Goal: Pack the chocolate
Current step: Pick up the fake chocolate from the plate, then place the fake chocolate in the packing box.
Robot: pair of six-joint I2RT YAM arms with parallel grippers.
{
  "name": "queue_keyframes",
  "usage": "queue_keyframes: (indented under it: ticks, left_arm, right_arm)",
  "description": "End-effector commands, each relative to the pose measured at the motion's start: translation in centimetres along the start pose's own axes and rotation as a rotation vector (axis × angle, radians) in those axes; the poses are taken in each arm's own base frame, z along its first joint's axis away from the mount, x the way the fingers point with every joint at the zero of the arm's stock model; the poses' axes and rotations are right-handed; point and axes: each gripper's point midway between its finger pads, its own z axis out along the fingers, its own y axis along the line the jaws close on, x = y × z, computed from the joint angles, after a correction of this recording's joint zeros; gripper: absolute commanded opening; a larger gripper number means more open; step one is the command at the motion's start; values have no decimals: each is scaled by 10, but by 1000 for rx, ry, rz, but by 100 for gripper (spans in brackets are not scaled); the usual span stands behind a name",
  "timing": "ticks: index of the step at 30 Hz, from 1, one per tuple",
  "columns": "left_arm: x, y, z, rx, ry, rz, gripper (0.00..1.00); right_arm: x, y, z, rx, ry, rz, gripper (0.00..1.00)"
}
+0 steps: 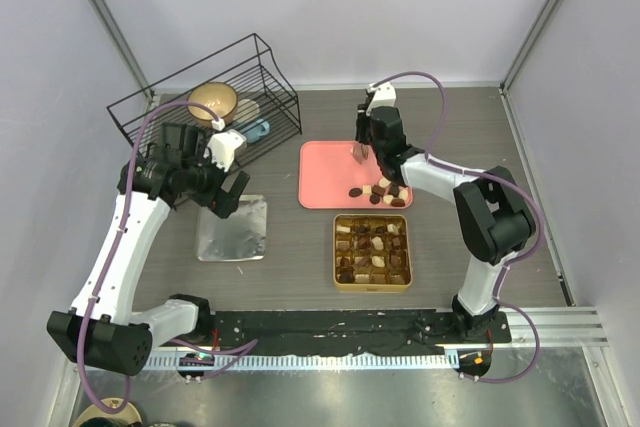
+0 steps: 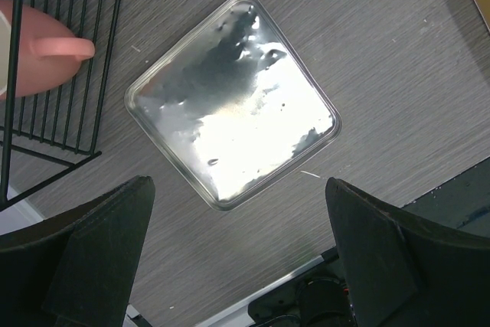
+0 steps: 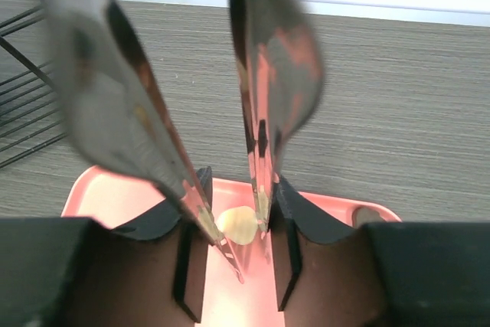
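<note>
Your right hand (image 1: 366, 143) is clamped on the tongs (image 3: 264, 97), whose tips bracket a cream chocolate (image 3: 237, 225) at the pink tray (image 3: 99, 197), likely bound for the gold tin (image 1: 372, 251). Your left hand (image 2: 236, 189) hangs with its fingers apart, holding nothing.

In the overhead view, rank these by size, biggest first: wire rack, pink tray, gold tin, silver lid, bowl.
1. wire rack
2. pink tray
3. gold tin and silver lid, too alike to rank
4. bowl
</note>
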Motion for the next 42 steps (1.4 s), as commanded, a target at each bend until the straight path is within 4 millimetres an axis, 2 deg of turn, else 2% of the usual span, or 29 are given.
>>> queue_keyframes:
  ticks: [1,6,7,9,11,13,14,16,17,18,19,20,21,22,23,25,26,27,29,31,32,38,42]
  left_arm:
    - [-3,3,-5,-21,-30,16,100]
    - [-1,3,-6,-20,-24,17,100]
    - [0,3,-6,-22,-25,17,100]
    - [0,2,-7,-20,-28,18,100]
    - [0,1,-7,-14,-27,19,100]
    - [0,1,-6,-11,-28,17,100]
    - [1,0,-6,-8,-28,18,100]
    - [1,-1,-6,-7,-30,17,100]
    - [2,-2,-5,-4,-30,17,100]
    - [3,-2,-5,-2,-29,17,100]
    - [3,-2,-5,-2,-29,15,100]
    - [2,-3,-5,1,-33,17,100]
    - [2,-3,-5,1,-33,17,100]
    - [2,-3,-4,4,-33,17,100]
    - [1,-4,-5,6,-39,16,100]
    - [1,-4,-5,10,-42,11,100]
    - [0,-5,-4,12,-43,12,100]
    - [-1,-6,-4,19,-45,9,100]
    - [-2,-6,-5,21,-49,7,100]
    - [-3,-7,-5,27,-50,3,100]
    - [-3,-8,-6,29,-53,1,100]
    - [-5,-6,-5,24,-52,-7,100]
    - [-6,-6,-5,24,-54,-11,100]
  right_arm:
    - [-20,6,2,-21,-53,2,32]
    - [-34,7,-18,-36,-71,17,29]
    - [-44,7,-31,-40,-88,24,28]
    - [-49,14,-50,-59,-88,15,28]
    - [-61,16,-78,-64,-103,7,28]
    - [-48,28,-103,-89,-57,-22,28]
    - [-64,28,-124,-95,-91,-2,28]
    - [-48,40,-152,-130,-36,-18,28]
    - [-56,40,-170,-143,-54,0,28]
    - [-40,39,-183,-148,4,-3,28]
    - [-34,46,-196,-175,24,-3,28]
    - [-40,47,-214,-192,13,17,28]
    - [-25,44,-225,-194,64,15,28]
    - [-20,52,-238,-226,82,15,28]
    - [-17,49,-253,-246,101,18,28]
    - [-7,57,-273,-294,137,33,28]
    - [1,53,-281,-296,174,20,28]
    - [-4,53,-291,-318,166,37,28]
    - [1,56,-307,-351,198,49,28]
    - [-3,59,-320,-396,206,80,28]
    - [2,59,-325,-407,230,69,28]
    - [17,62,-337,-441,284,42,28]
    - [29,64,-335,-445,302,24,31]
